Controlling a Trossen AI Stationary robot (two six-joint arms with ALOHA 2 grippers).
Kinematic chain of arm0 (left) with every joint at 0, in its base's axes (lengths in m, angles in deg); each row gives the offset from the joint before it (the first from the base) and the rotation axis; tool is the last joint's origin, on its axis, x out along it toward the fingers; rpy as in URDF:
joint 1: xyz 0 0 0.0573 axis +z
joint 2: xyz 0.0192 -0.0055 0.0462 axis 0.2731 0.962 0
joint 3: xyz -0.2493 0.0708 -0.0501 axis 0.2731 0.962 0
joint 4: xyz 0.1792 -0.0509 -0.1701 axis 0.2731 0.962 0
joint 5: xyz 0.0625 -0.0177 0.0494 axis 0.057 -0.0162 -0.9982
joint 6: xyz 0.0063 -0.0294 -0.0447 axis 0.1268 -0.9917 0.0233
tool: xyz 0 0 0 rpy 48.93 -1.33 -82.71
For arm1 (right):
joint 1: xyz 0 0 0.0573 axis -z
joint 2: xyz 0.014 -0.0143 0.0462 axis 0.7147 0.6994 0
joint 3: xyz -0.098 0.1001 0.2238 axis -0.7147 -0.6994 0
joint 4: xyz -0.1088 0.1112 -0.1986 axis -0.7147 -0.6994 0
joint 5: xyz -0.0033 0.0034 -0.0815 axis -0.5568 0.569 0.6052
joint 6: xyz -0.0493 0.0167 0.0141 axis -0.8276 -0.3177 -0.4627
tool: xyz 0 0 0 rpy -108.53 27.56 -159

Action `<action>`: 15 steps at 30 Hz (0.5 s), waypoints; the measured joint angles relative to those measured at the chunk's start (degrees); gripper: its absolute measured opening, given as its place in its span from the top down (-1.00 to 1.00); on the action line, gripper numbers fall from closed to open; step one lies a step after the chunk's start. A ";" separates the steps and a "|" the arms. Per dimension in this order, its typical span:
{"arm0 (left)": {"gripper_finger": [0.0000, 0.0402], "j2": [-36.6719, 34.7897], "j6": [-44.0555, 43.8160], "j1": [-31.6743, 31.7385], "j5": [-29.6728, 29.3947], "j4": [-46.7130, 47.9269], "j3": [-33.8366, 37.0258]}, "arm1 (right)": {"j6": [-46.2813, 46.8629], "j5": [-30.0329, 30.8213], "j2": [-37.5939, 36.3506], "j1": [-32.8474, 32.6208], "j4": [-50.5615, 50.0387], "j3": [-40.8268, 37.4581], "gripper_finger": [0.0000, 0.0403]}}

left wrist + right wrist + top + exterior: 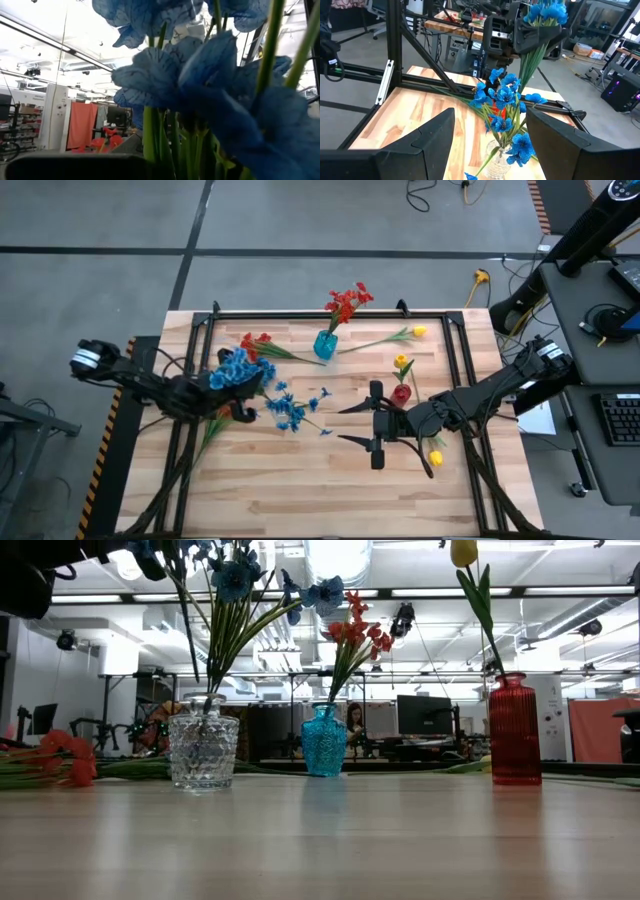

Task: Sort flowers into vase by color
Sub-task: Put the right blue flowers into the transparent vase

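My left gripper (222, 385) (532, 32) is over the table's left part, tipped upward and shut on a bunch of blue flowers (240, 366) (200, 85). A clear glass vase (203, 750) (497, 167) below it holds more blue flowers (290, 410). A teal vase (325, 345) holds red flowers (347, 302). A red vase (515, 730) holds one yellow flower (463, 552). My right gripper (342, 425) (492, 145) hangs open right of the clear vase, pointing at it with nothing between its fingers. My left gripper has the bunched green stalks (534, 52) between its fingers, just below the blue heads (547, 12). It comes from the table's left, slanting upward. The heads stand above the fingers; the stalks run down toward the clear vase's mouth (205, 698).
Loose red flowers (256, 340) (60, 755) lie at the far left of the table. A yellow flower (418, 332) lies at the far right and another (435, 458) beside my right arm. A black frame (330, 315) borders the table. The near half is bare wood.
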 joint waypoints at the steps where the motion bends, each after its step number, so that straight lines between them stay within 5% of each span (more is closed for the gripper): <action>1: 0.62 0.58 0.00 0.16 0.02 -0.65 0.00 | 0.00 -0.02 0.00 0.00 0.02 0.00 -0.18; 15: 0.62 5.36 0.33 0.70 0.02 -3.76 -0.02 | 0.02 -0.02 0.00 0.00 0.00 0.00 -0.18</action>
